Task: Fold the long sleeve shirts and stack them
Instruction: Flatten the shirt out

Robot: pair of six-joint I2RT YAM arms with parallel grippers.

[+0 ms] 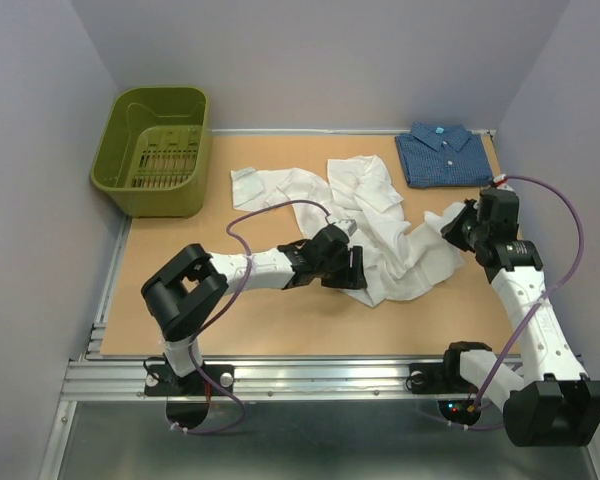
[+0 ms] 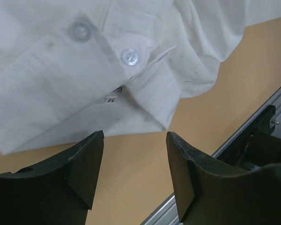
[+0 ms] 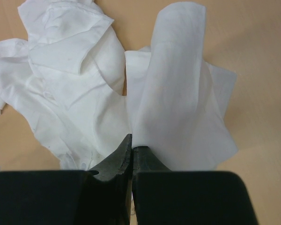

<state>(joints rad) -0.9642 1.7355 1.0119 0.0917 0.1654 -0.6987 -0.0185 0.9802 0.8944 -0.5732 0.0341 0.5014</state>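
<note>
While the left end effector (image 2: 135, 152) hangs spread beside the white shirt (image 2: 61, 70), the right end effector (image 3: 132, 144) pinches its cloth.

The top view looks down from high behind the worktop (image 1: 280, 315), taking in all of it. Both wrist views sit close above the white shirt (image 1: 380, 215), which all three share: left at its buttoned edge, right along a fold.
</note>
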